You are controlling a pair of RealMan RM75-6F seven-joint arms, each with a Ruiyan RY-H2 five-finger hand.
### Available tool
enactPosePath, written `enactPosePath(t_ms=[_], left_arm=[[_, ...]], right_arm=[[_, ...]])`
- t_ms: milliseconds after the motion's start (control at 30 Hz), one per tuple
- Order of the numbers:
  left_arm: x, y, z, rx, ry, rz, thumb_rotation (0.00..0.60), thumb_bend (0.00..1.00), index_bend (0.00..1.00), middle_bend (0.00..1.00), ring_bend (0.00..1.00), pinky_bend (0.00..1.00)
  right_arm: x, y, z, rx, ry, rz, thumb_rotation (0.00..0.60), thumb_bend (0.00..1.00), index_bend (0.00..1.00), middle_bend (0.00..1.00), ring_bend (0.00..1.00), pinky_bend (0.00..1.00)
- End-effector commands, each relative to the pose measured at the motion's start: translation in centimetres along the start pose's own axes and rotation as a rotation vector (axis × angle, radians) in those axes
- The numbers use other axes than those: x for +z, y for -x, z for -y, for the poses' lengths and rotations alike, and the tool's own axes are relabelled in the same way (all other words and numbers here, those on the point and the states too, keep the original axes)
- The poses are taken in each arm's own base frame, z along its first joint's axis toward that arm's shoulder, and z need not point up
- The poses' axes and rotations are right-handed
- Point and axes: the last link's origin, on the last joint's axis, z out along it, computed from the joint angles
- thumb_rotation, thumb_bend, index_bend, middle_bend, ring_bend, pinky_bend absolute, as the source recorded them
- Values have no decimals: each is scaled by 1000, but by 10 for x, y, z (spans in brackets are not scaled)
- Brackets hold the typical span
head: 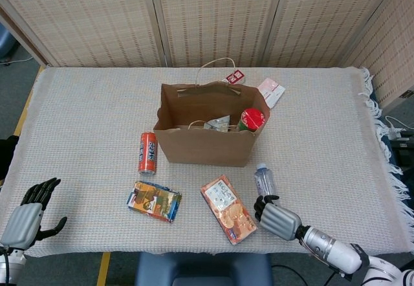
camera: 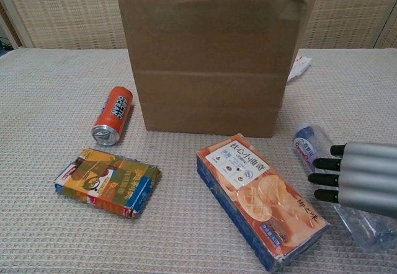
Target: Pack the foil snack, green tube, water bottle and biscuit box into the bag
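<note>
The right hand [camera: 360,181] runs off the chest view's right edge, so only its dark fingertips and the grey back of the hand show, and they cover the middle of the water bottle [camera: 310,147]; whether the hand grips the bottle cannot be told. The paper bag [camera: 211,57] is cropped at the top in that view, hiding its contents. In the head view, the bag's front wall hides the lower part of the green tube [head: 251,119] and the foil snack [head: 218,123]. The left hand [head: 26,218] is cut off at the wrist by the bottom edge.
</note>
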Motion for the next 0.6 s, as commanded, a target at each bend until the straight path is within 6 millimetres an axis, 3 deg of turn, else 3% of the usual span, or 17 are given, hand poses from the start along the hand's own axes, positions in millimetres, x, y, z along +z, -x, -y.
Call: enactPosePath(t_ms=[33,233,600], left_arm=[[0,0,0,2,0,2,600,332,0,0,0,9],[1,1,-1,7,1,3,600,332,0,0,0,9],[1,1,-1,6,-5,2,600,332,0,0,0,9]], right_arm=[[-9,-8,-14,26,49,-52,600,230,605,546,526,535],[-25,-35,-46,77,174,-184,600,231,612,550,526,536],[-54,-115,-117,165,434,-526,600,230,613,550,526,536]])
